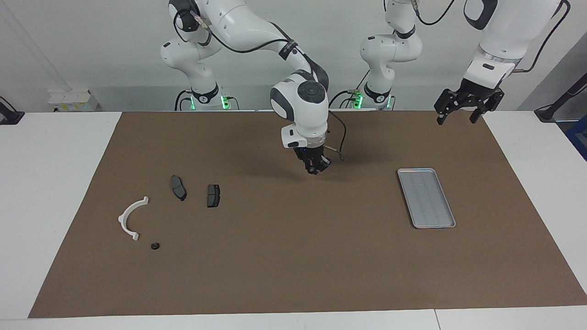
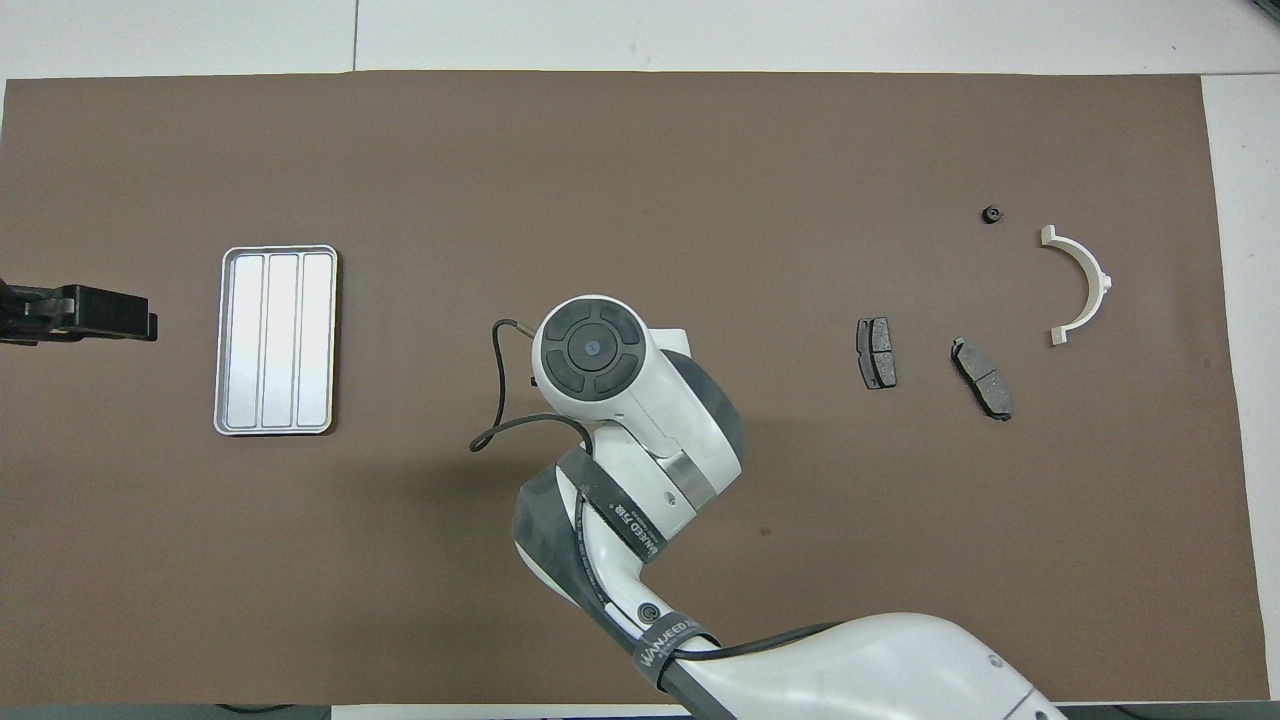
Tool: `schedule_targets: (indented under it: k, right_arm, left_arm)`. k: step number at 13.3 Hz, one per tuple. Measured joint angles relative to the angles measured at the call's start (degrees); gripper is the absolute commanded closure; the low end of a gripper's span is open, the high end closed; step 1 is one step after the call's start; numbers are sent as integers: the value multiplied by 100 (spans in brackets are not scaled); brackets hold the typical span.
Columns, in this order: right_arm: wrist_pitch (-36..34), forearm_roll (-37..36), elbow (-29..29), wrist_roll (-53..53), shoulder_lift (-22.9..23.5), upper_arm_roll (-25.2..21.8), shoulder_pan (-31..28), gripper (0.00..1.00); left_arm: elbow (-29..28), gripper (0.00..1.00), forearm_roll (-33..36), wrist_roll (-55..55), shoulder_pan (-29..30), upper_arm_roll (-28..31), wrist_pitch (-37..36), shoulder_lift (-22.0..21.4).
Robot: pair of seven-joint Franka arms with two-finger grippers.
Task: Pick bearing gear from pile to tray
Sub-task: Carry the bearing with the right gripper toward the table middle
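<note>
Across the table in the facing view, the right gripper (image 1: 314,170) hangs over bare mat between the pile and the tray (image 1: 426,197), fingertips held a little apart, presumably on a bearing gear too tiny to make out. Left gripper (image 1: 467,111) waits spread open near the tray's end. From overhead, the right arm hides its own gripper; one black round piece (image 2: 991,214) sits by the white arc (image 2: 1082,285). Such a small part could slip out mid-carry unnoticed.
</note>
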Motion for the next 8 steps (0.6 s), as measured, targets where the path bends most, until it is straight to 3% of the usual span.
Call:
schedule_targets:
  k: [3, 8]
  right_arm:
    - [349, -178, 121, 150, 455, -16, 62, 100]
    - [530, -209, 195, 150, 522, -60, 57, 100]
  left_arm:
    - [0, 0, 0, -5, -1, -7, 0, -4]
    - [-1, 0, 0, -8, 3, 14, 2, -44]
